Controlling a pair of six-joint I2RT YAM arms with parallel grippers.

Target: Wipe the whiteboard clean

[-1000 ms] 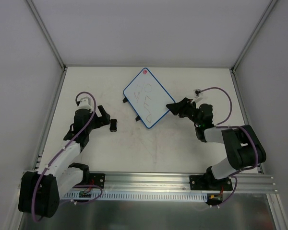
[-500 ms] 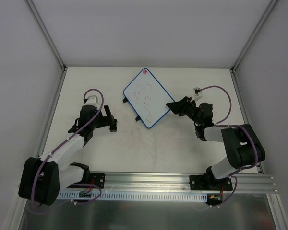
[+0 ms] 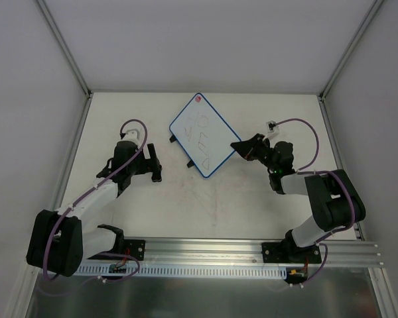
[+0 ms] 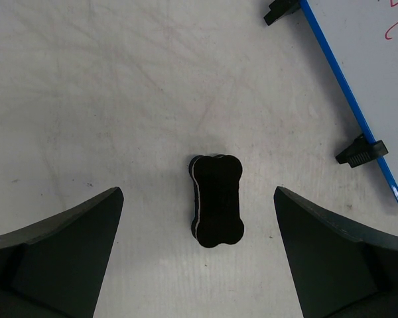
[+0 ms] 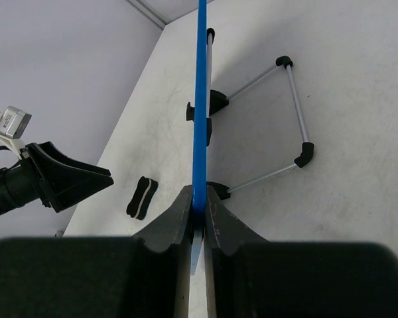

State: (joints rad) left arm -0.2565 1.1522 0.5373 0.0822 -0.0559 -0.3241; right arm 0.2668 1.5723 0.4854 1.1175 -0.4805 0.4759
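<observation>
The whiteboard [image 3: 200, 134] has a blue frame, a pink-red dot at its far corner and red scribbles on it. It stands tilted at the table's back middle. My right gripper [image 3: 237, 147] is shut on its right edge; in the right wrist view the fingers [image 5: 186, 218] pinch the blue frame [image 5: 200, 99]. My left gripper [image 3: 155, 165] is open, just left of the board. The black bone-shaped eraser [image 4: 216, 200] lies on the table between and just ahead of its fingertips, untouched. It also shows in the right wrist view [image 5: 141, 197]. The top view mostly hides it.
Two black tabs [image 4: 361, 151] stick out of the board's left edge near the eraser. A wire stand [image 5: 292, 99] props the board from behind. White walls enclose the table on three sides. An aluminium rail [image 3: 205, 248] runs along the near edge.
My left gripper has moved forward and right, from beside the eraser to over it, with the eraser now between its open fingers. The right gripper has closed on the board's edge, and the board has shifted slightly.
</observation>
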